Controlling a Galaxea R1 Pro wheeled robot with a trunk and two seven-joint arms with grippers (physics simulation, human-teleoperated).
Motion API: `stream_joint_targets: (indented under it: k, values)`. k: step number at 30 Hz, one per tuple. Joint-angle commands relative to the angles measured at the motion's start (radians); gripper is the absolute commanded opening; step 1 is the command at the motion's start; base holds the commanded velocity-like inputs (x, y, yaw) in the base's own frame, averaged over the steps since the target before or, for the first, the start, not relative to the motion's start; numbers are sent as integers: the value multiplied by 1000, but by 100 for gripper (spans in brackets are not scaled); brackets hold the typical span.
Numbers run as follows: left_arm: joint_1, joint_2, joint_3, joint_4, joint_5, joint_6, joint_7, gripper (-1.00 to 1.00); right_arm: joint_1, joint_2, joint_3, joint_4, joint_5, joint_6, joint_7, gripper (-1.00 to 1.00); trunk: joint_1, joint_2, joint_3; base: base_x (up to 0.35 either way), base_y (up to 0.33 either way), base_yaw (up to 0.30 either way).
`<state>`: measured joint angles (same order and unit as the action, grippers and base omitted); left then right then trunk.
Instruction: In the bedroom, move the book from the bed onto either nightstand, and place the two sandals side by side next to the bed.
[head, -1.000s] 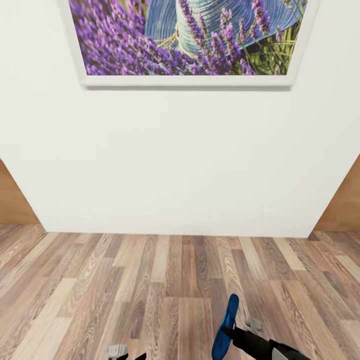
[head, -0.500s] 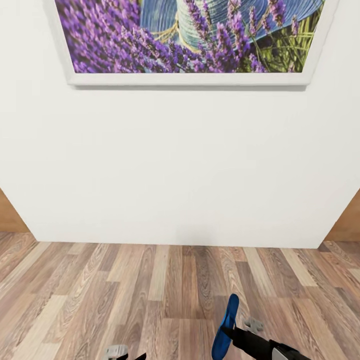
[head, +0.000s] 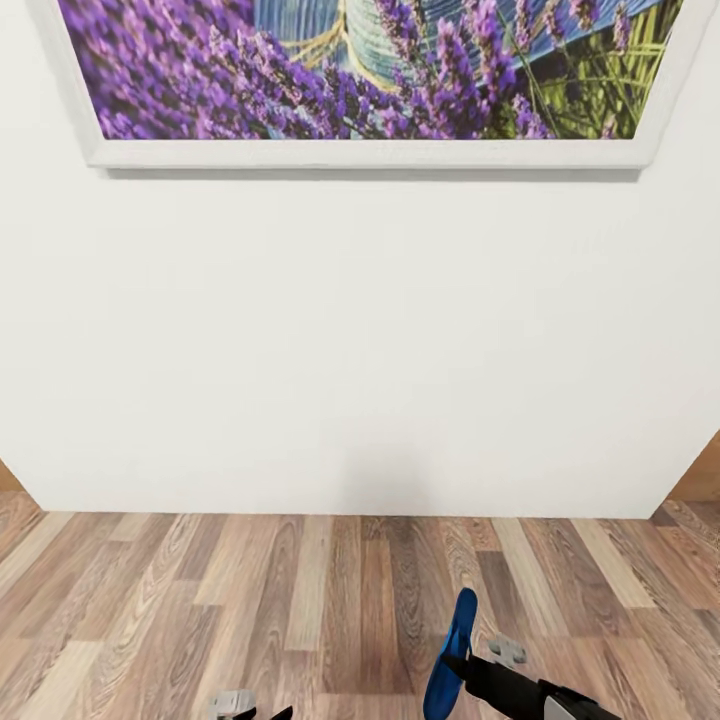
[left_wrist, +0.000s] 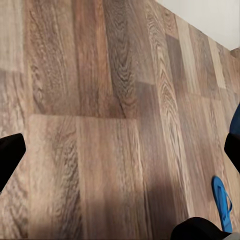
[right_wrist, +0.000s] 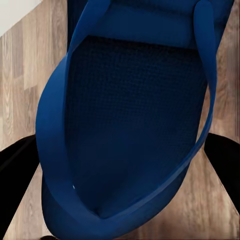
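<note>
The head view faces a plain white wall (head: 360, 340) at close range, with a white-framed picture of purple lavender (head: 370, 70) hanging high on it. Below the wall runs a brown wood-plank floor (head: 200, 600).

Low in the head view, the right gripper (head: 462, 672) is clamped on a bright-blue sandal (head: 452, 650), which stands on edge, its sole roughly upright and its toe at the lower end. In the right wrist view that sandal (right_wrist: 135, 115) sits close to the camera between the two dark fingers (right_wrist: 17, 175), one on each side of it, with its thin blue strap (right_wrist: 205, 85) arching over the dark textured footbed.

The left gripper (head: 240, 705) barely reaches into the lower edge of the head view. In the left wrist view its dark fingertips (left_wrist: 10, 155) stand wide apart with bare planks between them, holding nothing. The same view shows the second sandal (left_wrist: 221, 201) lying flat on the floor, off to one side near the robot's dark base (left_wrist: 197, 229).
</note>
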<state>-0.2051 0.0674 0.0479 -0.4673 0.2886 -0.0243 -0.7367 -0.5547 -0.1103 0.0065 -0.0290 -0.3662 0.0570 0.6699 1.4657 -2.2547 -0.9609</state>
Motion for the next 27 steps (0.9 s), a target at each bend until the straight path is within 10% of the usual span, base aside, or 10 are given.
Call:
stream_joint_targets:
  k: [1,27]
  values:
    - [0,0,1,1,3,-2,-4,100,-1,0,0,0,9,6,3,-100,0,0,-1,97,0,-239]
    - [0,0,1,1,3,-2,-6,100,-1,0,0,1,58,6,2,-100,0,0,-1,142,63,-72]
